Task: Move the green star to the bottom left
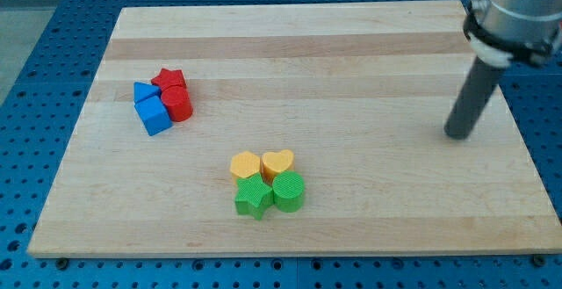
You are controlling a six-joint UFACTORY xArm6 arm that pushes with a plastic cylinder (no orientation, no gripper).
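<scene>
The green star (253, 198) lies near the view's bottom centre of the wooden board (369, 227). It touches a green cylinder (288, 191) on its right, a yellow hexagon-like block (245, 165) above it and sits close to a yellow heart (277, 162). My tip (457, 134) is far to the view's right of this cluster, touching no block.
A second cluster stands at the view's upper left: a red star (168, 79), a red cylinder (177, 103) and two blue blocks (152, 110). The board lies on a blue perforated table (35, 52).
</scene>
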